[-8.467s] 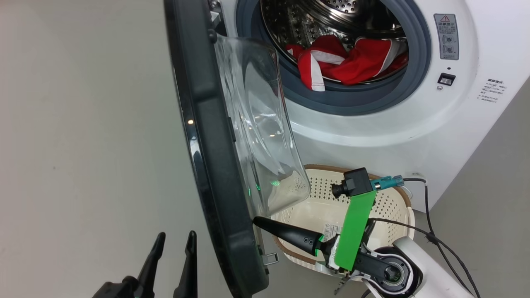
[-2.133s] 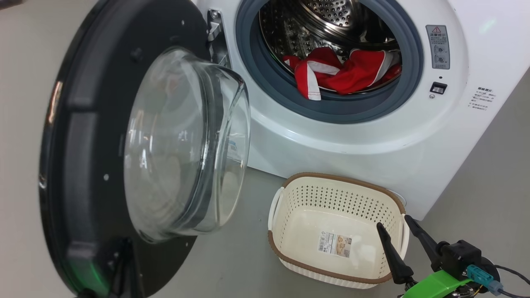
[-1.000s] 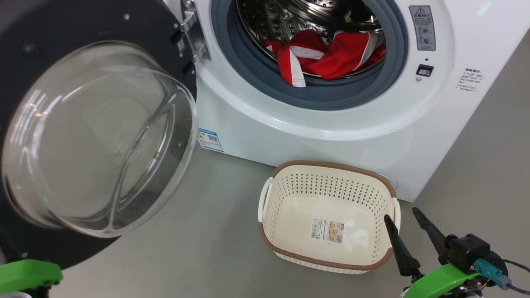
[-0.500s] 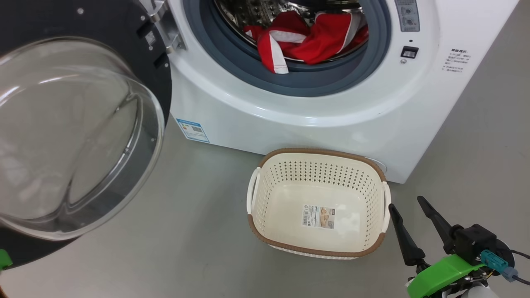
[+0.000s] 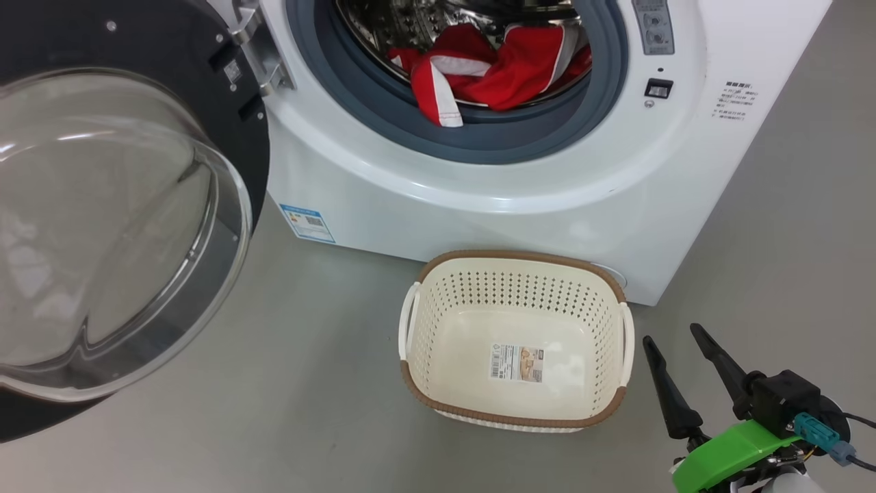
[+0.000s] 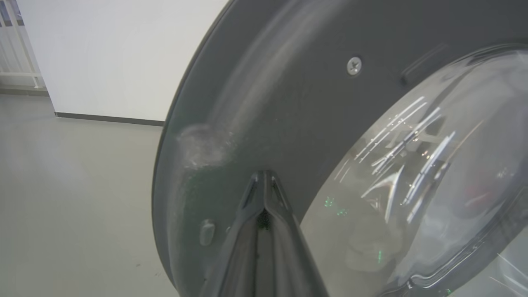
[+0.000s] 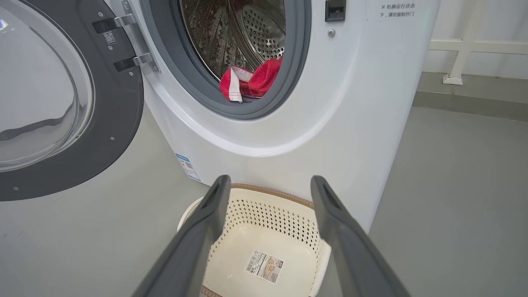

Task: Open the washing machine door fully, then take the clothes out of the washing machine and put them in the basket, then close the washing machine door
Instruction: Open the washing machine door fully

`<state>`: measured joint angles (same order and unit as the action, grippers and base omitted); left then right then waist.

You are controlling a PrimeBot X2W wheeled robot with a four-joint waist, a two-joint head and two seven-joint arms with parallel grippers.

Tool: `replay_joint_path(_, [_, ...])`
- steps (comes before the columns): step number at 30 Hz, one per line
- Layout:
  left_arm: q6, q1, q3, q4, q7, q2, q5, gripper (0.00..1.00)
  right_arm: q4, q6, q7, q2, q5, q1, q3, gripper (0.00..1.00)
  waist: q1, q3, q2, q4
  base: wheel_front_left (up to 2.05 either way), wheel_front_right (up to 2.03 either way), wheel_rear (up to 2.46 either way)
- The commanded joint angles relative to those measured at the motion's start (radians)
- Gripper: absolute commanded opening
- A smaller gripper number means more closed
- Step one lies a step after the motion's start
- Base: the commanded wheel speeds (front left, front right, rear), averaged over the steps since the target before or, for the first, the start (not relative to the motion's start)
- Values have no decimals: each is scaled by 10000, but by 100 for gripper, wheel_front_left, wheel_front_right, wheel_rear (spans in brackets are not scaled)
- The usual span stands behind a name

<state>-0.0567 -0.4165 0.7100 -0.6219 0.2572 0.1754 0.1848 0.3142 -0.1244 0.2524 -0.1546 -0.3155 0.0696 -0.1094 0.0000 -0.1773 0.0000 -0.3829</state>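
Against the glossy black round door (image 6: 288,103), the left gripper (image 6: 264,185) rests closed; the right gripper (image 7: 270,185) hangs open. A hard push could skid the left tips.

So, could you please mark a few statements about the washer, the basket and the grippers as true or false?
1. The clothes lie inside the washing machine. True.
2. The basket holds a garment. False: it holds none; a label sticker sits on its bottom.
3. The right gripper is shut. False: it is open and holds nothing.
4. The left gripper is shut, its tips at the dark inner face of the washing machine door. True.
5. The washing machine door is closed. False: it stands swung wide open.
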Motion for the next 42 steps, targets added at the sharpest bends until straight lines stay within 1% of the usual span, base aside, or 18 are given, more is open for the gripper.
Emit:
replay_joint_path(1, [-168, -184, 352, 157, 46, 552, -98, 0, -194, -63, 93, -14, -28, 255, -202, 100, 0, 152, 0, 2, 0, 0, 0])
replay_joint_path(6, [-532, 68, 477, 342, 46, 248, -194, 0, -173, -63, 93, 81, -51, 196, -249, 100, 0, 401, 0, -6, 0, 0, 0])
replay_joint_path(8, [-581, 157, 445, 448, 46, 170, -241, 0, -164, -63, 93, 95, -58, 181, -256, 100, 0, 445, 0, -5, 0, 0, 0])
replay_joint_path(9, [-662, 347, 322, 758, 46, -66, -264, 0, -154, -63, 93, 120, -70, 169, -266, 100, 0, 525, 0, 7, 0, 0, 0])
replay_joint_path(11, [-688, 483, 212, 952, 46, -180, -307, 0, -154, -63, 93, 136, -77, 162, -268, 100, 0, 560, 0, 17, 0, 0, 0])
replay_joint_path(13, [-718, 770, 25, 1335, 46, -436, -318, 0, -153, -63, 93, 164, -94, 146, -265, 100, 0, 634, 0, 40, 0, 0, 0])
replay_joint_path(21, [-737, 2108, -1425, 2905, 46, -1021, 69, 0, -212, -63, 93, 208, -147, -49, -88, 100, 0, 889, 0, 168, 0, 0, 0])
replay_joint_path(22, [-738, 2453, -1868, 3317, 46, -1112, 110, 0, -244, -63, 93, 227, -158, -95, 0, 100, 0, 922, 0, 215, 0, 0, 0])
replay_joint_path(24, [-738, 2755, -2443, 3750, 46, -1170, 198, 1, -276, -63, 93, 238, -171, -132, 81, 100, 0, 938, 0, 262, 0, 0, 0])
replay_joint_path(26, [-738, 3058, -3005, 4062, 46, -1197, 335, 11, -310, -63, 93, 256, -172, -183, 155, 100, 0, 966, 0, 331, 0, 0, 0])
replay_joint_path(28, [-739, 3328, -3552, 4347, 46, -1210, 547, 28, -345, -63, 93, 266, -163, -218, 214, 100, 0, 966, 0, 421, 0, 0, 0])
replay_joint_path(31, [-739, 3618, -4114, 4599, 46, -1216, 739, 49, -395, -63, 93, 287, -162, -255, 328, 100, 0, 966, 0, 581, 0, 0, 0])
replay_joint_path(32, [-739, 3681, -4239, 4674, 46, -1216, 830, 71, -407, -63, 93, 290, -156, -260, 353, 100, 0, 961, 0, 650, 0, 0, 0])
replay_joint_path(33, [-739, 3733, -4395, 4733, 46, -1217, 922, 89, -420, -63, 93, 292, -150, -258, 376, 100, 0, 949, 0, 720, 0, 0, 0])
replay_joint_path(34, [-739, 3782, -4592, 4796, 46, -1194, 1002, 100, -434, -63, 93, 295, -142, -251, 394, 100, 0, 941, 0, 801, 0, 0, 0])
replay_joint_path(38, [-739, 3908, -5325, 4986, 46, -1014, 1343, 100, -506, -63, 93, 319, -134, -232, 526, 100, 0, 910, 0, 1138, 0, 0, 0])
replay_joint_path(42, [-739, 3971, -5789, 5123, 46, -789, 1569, 100, -542, -63, 93, 334, -133, -245, 605, 100, 0, 887, 0, 1495, 0, 0, 0])
